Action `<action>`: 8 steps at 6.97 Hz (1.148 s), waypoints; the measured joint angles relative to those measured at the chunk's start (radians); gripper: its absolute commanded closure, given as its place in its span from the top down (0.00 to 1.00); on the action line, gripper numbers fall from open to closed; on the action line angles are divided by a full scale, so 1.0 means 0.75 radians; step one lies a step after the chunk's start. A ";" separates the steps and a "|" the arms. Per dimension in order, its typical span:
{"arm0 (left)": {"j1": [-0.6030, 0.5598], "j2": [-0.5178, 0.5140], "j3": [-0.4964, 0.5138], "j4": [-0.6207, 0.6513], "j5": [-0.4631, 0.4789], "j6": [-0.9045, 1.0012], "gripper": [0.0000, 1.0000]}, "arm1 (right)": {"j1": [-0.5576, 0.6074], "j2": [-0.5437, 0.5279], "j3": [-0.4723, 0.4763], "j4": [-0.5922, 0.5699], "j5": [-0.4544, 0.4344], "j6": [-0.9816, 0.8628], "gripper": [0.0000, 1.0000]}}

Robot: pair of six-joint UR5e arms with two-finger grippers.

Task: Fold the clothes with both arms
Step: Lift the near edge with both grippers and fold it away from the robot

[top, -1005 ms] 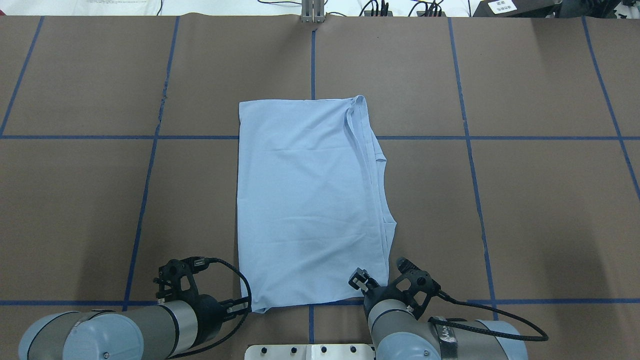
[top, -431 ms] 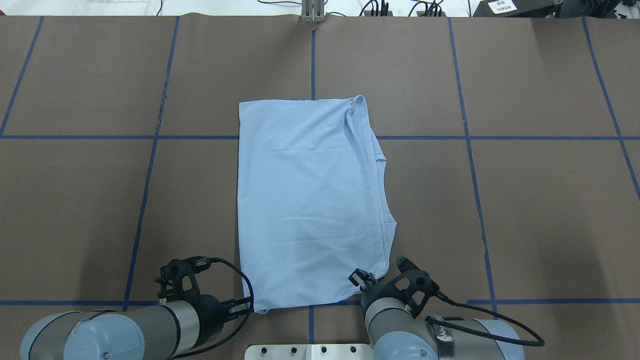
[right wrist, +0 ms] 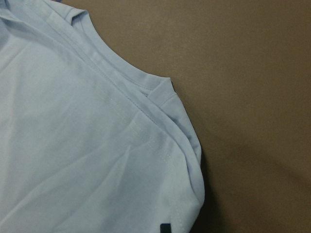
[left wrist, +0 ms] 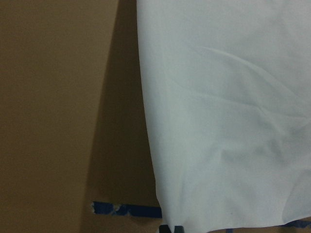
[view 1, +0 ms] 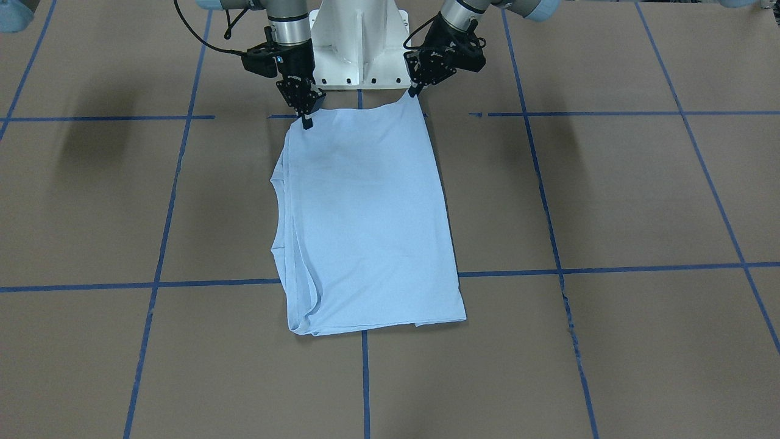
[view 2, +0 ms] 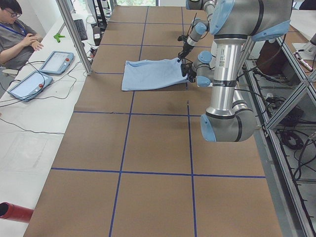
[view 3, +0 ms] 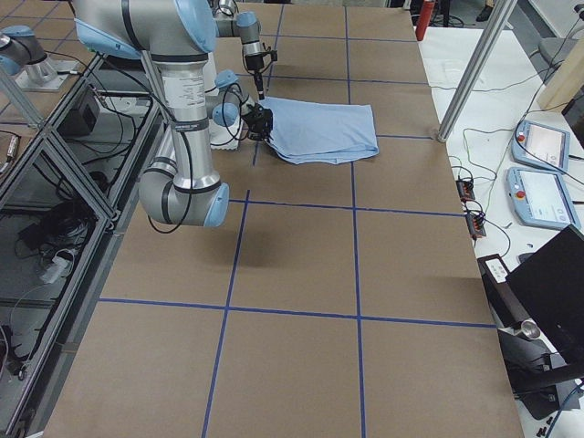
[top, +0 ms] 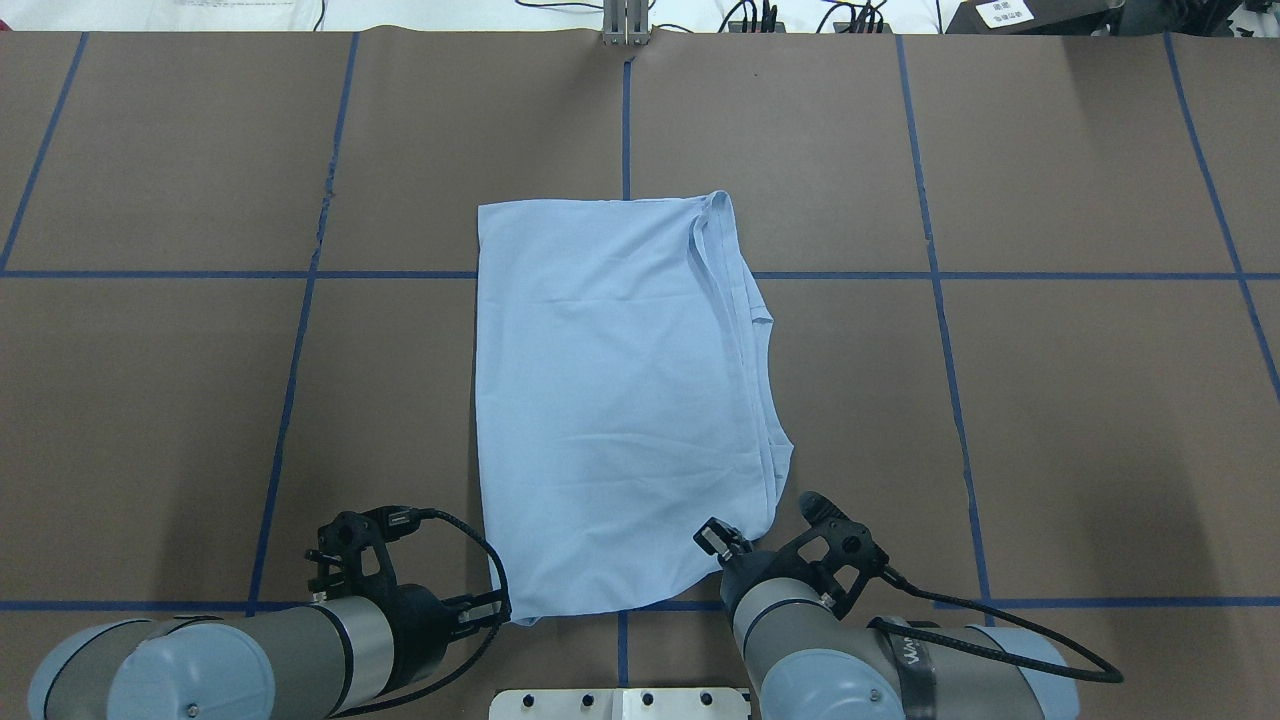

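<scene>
The clothes are one light blue T-shirt, folded lengthwise into a long strip on the brown table, sleeves stacked along its right edge. My left gripper is shut on the near left corner, which hangs raised off the table. My right gripper is shut on the near right corner. The near hem sags in a curve between them. In the wrist views the cloth fills about half the frame, with a dark fingertip at the bottom edge. The print and label are hidden.
The white pedestal base stands just behind the grippers. Blue tape lines grid the table. A seated person and tablets are at a side table beyond the far edge, by a metal post.
Both grippers have lifted the near corners; the right one has just closed on its corner. The near hem has drawn away from the robot and now curves.
</scene>
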 measured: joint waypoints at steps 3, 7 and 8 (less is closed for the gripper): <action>-0.014 -0.001 -0.334 0.285 -0.105 0.015 0.00 | 0.002 0.002 0.374 -0.312 0.051 -0.007 0.00; -0.202 -0.194 -0.441 0.667 -0.190 0.225 0.00 | 0.129 0.120 0.335 -0.393 0.137 -0.163 0.00; -0.279 -0.254 -0.331 0.677 -0.193 0.293 0.00 | 0.187 0.173 0.234 -0.373 0.147 -0.210 0.00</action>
